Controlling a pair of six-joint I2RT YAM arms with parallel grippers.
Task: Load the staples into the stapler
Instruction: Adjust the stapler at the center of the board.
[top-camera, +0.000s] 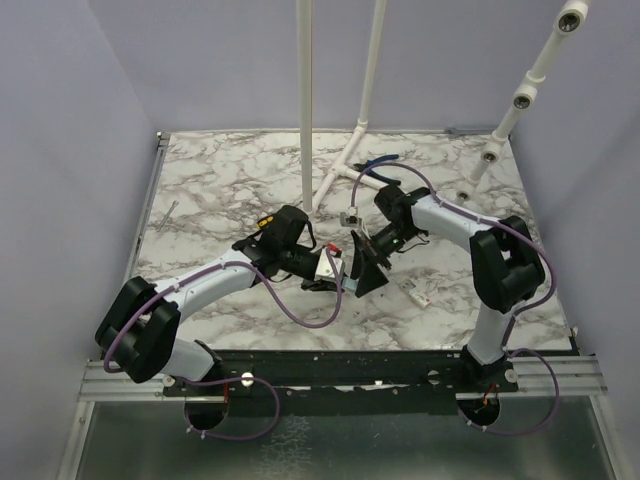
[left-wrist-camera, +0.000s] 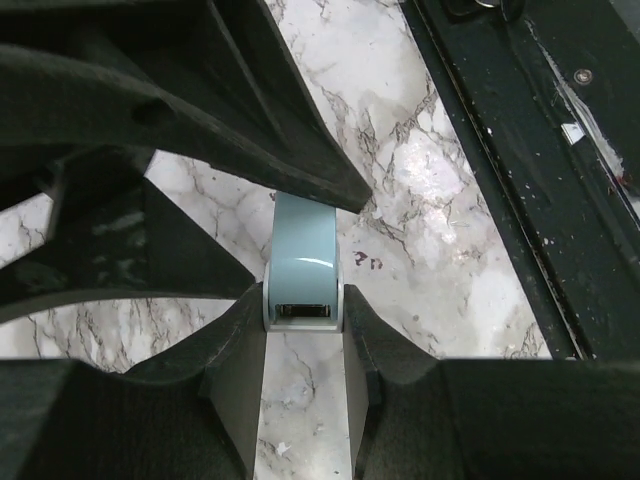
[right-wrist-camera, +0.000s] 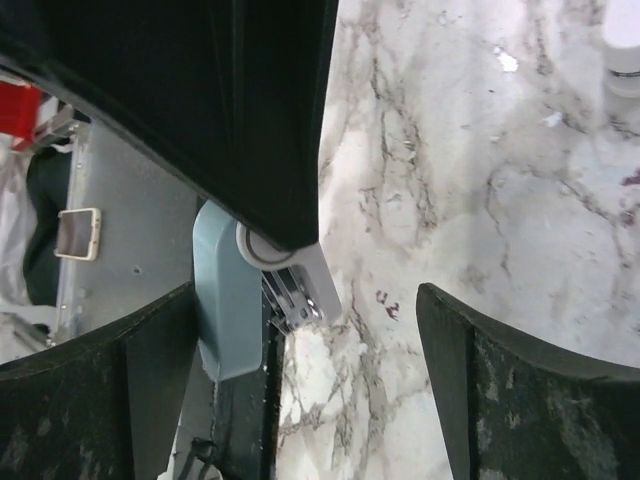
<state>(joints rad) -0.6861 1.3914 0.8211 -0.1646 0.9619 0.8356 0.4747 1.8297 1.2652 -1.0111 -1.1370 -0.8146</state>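
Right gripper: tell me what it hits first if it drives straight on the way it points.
Probably the stapler, clamped in the left gripper: it sits just ahead, between the fingertips of the open right gripper, nearer one finger. Depth is unclear.

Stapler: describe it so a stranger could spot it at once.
Look to the middle of the marble table, at the left pincer. Clamped between its black fingers is the stapler. It is small, blocky and pale blue-green with silvery metal inside, unlike the black fingers beside it.

White arms (top-camera: 205, 283) with black joints and trailing purple cables (top-camera: 300, 318).
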